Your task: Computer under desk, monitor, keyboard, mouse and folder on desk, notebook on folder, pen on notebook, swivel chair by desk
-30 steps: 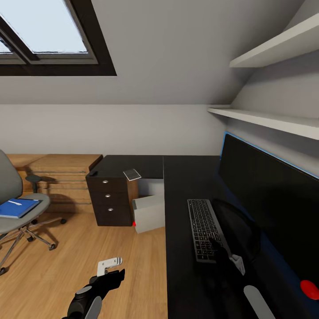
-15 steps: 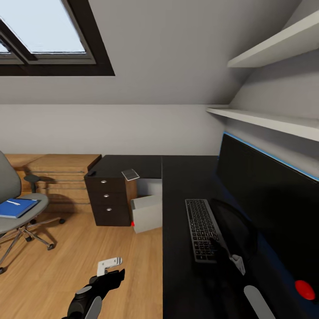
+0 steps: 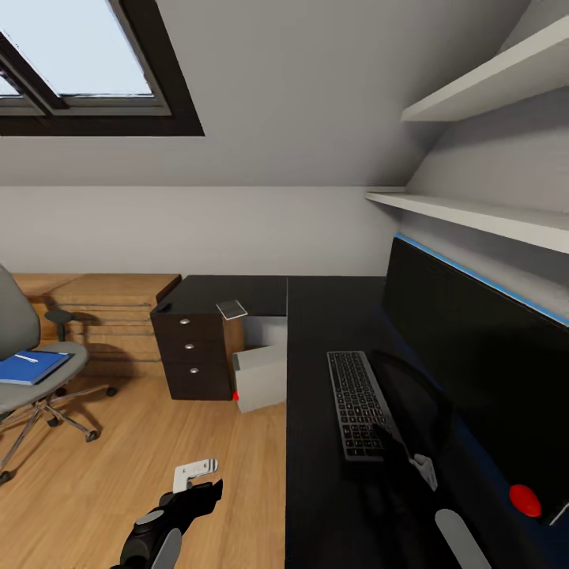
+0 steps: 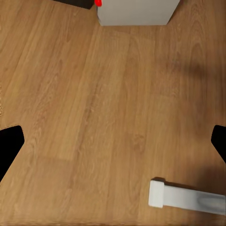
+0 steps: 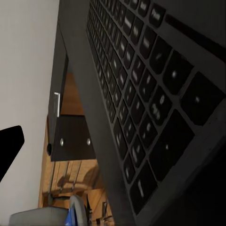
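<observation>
The black desk [image 3: 324, 316] carries the wide monitor [image 3: 474, 356] on the right and the silver-grey keyboard [image 3: 356, 399] in front of it. My right gripper [image 3: 405, 454] hovers open just over the keyboard's near end, and the keys [image 5: 141, 94] show close up. The grey notebook [image 3: 231, 309] lies above the drawers. A small black lump, apparently the mouse [image 3: 166, 307], sits at that corner. The computer [image 3: 259, 378] stands under the desk. The swivel chair [image 3: 24, 391] holds the blue folder [image 3: 32, 367] with the pen [image 3: 26, 358]. My left gripper [image 3: 196, 482] is open over the floor.
A light wooden dresser [image 3: 103, 316] stands behind the chair. Two white shelves [image 3: 474, 213] run above the monitor. A red round spot [image 3: 525, 499] shows at the monitor's near foot. Wooden floor [image 4: 113, 117] spreads below my left gripper, with a white bar [image 4: 183, 200] on it.
The whole picture has slid slightly to the left, so the camera has moved. Both arms keep the same pose, and nothing on the desk or chair has shifted.
</observation>
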You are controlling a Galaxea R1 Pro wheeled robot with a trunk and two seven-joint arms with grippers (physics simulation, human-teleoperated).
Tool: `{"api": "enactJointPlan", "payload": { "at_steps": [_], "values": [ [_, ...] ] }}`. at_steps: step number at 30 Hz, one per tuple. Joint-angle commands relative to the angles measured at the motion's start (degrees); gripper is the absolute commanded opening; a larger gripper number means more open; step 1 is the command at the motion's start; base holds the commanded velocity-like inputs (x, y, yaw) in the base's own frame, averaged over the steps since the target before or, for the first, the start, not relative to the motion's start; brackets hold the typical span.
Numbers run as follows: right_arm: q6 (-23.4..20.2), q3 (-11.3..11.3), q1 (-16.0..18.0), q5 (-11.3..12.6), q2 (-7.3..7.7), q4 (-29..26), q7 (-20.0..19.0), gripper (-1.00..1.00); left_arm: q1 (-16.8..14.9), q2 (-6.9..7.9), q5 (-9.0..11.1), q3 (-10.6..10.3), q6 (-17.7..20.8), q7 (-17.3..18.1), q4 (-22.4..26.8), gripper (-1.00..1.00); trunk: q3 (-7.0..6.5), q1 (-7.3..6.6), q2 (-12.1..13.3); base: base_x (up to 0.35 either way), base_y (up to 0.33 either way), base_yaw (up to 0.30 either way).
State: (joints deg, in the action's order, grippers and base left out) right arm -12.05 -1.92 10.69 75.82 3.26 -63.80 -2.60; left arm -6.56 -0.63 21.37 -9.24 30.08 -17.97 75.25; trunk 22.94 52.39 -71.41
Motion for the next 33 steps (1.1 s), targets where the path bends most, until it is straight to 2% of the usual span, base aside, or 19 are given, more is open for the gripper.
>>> {"api": "enactJointPlan", "payload": {
  "at_steps": [1,20,25,30,32,33],
  "values": [
    [-0.33,-0.10,0.03,0.32,-0.01,0.00,-0.12,1.00,-0.04,0.01,0.67,-0.03,0.15,-0.49,0.07,1.00,0.07,-0.03,-0.04,-0.327,0.000,0.000],
    [-0.24,-0.10,0.03,0.04,-0.01,0.00,-0.14,1.00,-0.04,0.01,0.85,0.06,0.33,-0.52,-0.01,1.00,0.07,-0.03,-0.04,-0.333,0.000,0.000],
    [-0.02,-0.04,0.03,-0.09,-0.12,0.06,-0.05,1.00,-0.04,0.05,0.86,0.28,0.23,-0.71,-2.79,1.00,0.07,-0.03,-0.04,-0.334,0.000,0.000],
    [0.19,0.22,0.03,-0.32,-0.32,0.32,0.07,1.00,-0.04,0.08,0.70,1.54,-0.17,-0.67,-5.33,1.00,0.07,-0.03,-0.04,-0.334,0.000,0.000],
    [0.23,0.32,0.03,-0.40,-0.56,1.08,0.82,1.00,-0.04,0.13,0.59,1.62,-2.10,-0.56,-7.82,1.00,0.07,-0.03,-0.04,-0.334,0.000,0.000],
    [0.25,0.39,0.11,-0.45,-0.81,1.54,2.11,1.00,-0.05,0.16,0.55,1.63,-4.90,-0.45,-9.88,1.00,0.07,-0.03,-0.04,-0.334,0.000,0.000]
  ]
}}
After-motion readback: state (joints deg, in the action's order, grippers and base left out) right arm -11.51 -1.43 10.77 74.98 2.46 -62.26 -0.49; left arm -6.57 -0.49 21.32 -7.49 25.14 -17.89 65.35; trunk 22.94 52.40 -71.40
